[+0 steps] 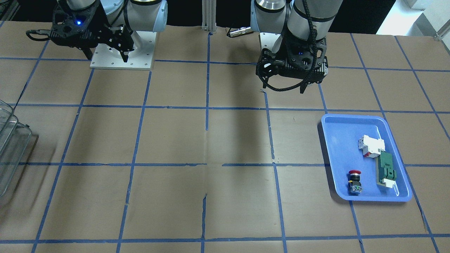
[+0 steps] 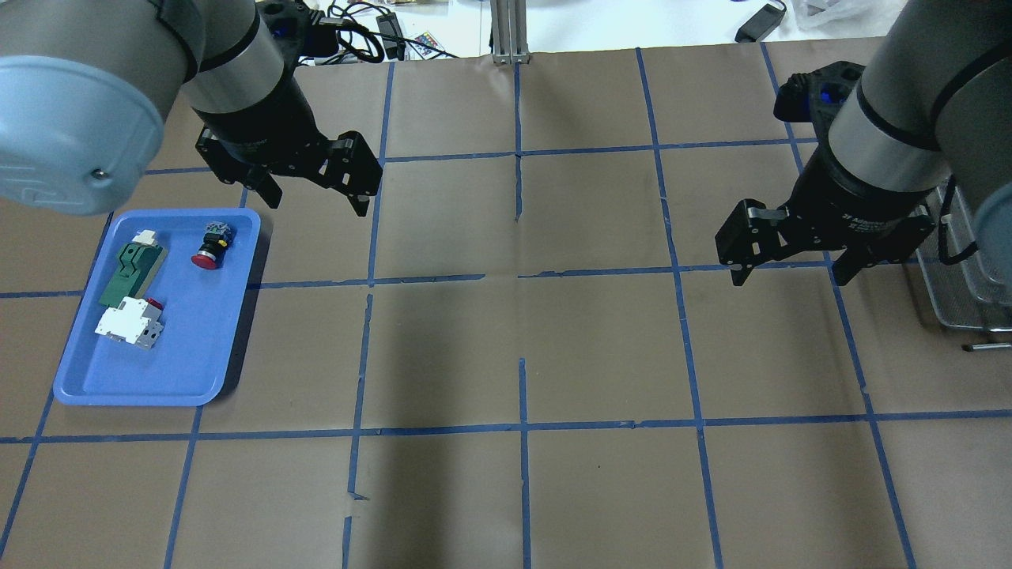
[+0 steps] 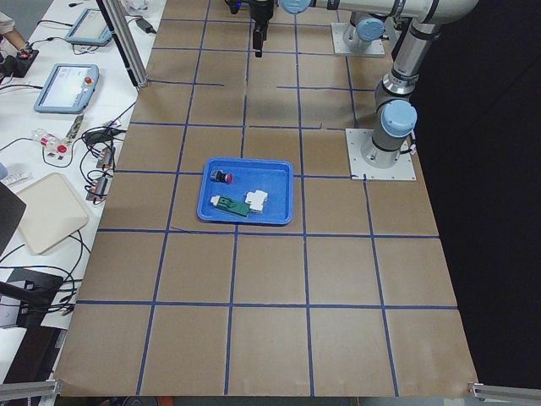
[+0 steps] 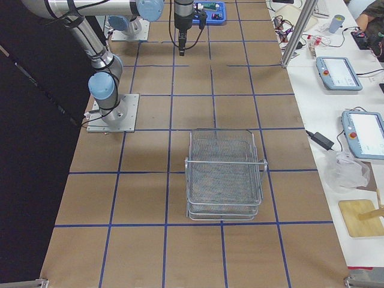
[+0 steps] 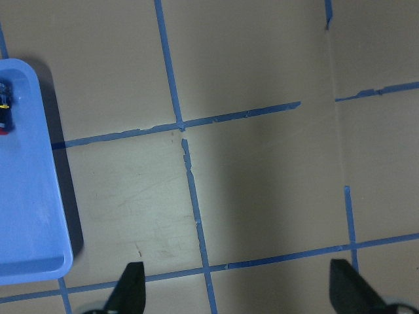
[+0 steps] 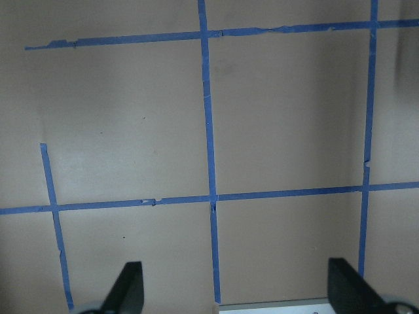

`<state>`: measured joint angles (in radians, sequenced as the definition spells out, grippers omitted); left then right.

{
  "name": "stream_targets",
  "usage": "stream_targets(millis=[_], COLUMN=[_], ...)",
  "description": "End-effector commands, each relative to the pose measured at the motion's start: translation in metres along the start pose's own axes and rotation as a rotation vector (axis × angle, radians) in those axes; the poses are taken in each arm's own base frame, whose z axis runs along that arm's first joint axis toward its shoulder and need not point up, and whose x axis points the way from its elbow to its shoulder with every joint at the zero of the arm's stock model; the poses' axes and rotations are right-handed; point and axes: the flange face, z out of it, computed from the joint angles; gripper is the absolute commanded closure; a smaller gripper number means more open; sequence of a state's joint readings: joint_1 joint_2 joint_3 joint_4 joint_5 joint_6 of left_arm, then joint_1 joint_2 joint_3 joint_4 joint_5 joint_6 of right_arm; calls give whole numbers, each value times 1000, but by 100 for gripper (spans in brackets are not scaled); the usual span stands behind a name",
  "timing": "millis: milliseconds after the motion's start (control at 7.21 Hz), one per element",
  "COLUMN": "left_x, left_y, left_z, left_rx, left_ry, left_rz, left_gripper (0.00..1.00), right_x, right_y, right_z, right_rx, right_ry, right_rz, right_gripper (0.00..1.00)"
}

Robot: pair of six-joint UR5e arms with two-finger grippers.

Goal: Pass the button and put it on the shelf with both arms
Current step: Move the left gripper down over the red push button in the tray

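The button (image 2: 209,246), with a red cap and a black body, lies on its side in the blue tray (image 2: 198,348); it also shows in the front view (image 1: 354,181) and at the left edge of the left wrist view (image 5: 5,108). My left gripper (image 2: 316,201) hangs open and empty above the table, just beyond the tray's right side. My right gripper (image 2: 791,276) is open and empty above the table beside the wire shelf (image 2: 968,292). The shelf (image 4: 225,174) is a tiered wire rack standing at the table's right end.
A white block (image 2: 129,324) and a flat green-and-white part (image 2: 130,273) lie in the tray with the button. The brown table is marked with a grid of blue tape. The right arm's white base plate (image 1: 123,59) sits at the table's back edge.
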<state>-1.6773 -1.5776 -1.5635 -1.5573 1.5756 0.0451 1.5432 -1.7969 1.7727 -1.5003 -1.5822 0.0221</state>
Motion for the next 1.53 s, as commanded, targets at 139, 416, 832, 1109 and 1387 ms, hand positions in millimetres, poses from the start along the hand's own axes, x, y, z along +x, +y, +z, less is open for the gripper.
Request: stream_targets(millis=[139,416,832,1109,1387], left_x=[-10,-39,-122,-180,-226], left_y=[-5,-16,-31,-34,-53], left_z=[-1,11,106,173,225], left_rx=[26,10,-99,-61,13], left_ry=[3,-5,19,20,-12], left_rz=[-30,-64,-131,-28,28], left_gripper=[0,0,0,0,0], right_x=[0,0,0,0,0], right_y=[0,0,0,0,0], right_z=[1,3,4,5,5], right_rx=[12,9,8,6,6], right_ry=[-1,-1,-2,-1,1], right_rz=[1,1,-1,-5,-8], right_gripper=[0,0,0,0,0])
